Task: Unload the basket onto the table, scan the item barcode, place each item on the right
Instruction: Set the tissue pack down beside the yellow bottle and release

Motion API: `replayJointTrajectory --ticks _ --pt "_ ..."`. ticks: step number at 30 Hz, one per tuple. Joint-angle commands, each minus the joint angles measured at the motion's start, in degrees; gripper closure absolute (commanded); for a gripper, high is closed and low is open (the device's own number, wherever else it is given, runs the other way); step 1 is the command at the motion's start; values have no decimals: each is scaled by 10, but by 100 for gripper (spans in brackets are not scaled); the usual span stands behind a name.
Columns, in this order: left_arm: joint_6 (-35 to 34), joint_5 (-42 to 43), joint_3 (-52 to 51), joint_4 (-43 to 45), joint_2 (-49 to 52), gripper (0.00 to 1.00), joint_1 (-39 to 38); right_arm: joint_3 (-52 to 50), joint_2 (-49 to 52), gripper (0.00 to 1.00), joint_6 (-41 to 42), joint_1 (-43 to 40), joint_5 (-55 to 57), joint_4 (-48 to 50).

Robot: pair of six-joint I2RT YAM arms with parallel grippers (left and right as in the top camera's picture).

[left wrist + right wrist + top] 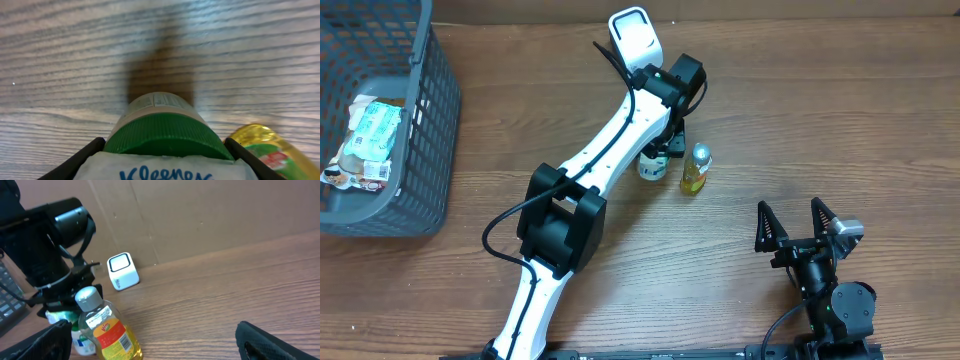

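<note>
Evidently your left gripper (658, 150) gripped the Kleenex pack on top of the green-capped container (165, 132), which stood just beside the yellow bottle (696, 168); your right gripper (789, 210) sat well apart, jaws spread wide.

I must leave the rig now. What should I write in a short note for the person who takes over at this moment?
Left gripper: closed on a Kleenex pack atop the white canister with green ribbed lid, which seems to stand on the wooden table.
Right gripper: open, empty, near the front edge.
Yellow bottle with silver cap: upright, close beside the canister.
White cube, probably the scanner: at the table's back.
Done: pack set on the canister. To do: let go of the pack, move the gripper away.
</note>
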Motion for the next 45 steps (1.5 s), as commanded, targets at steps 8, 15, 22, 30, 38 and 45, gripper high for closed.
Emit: replayJointTrajectory --ticks 8,15,22,30,38,45 --pt "-12 -9 -18 -3 2 20 -1 -6 -3 0 2 -2 3 3" --pt "-8 -6 -17 -8 1 8 0 -6 -3 0 2 -2 3 3" --pt "42 9 12 -24 -21 5 19 -6 -3 0 2 -2 3 3" --pt "91 8 44 -29 -88 1 43 -6 -3 0 2 -2 3 3" --pt "163 5 85 -31 -182 10 80 -6 -3 0 2 -2 3 3" --pt "247 -147 85 2 -273 64 120 -6 -3 0 2 -2 3 3"
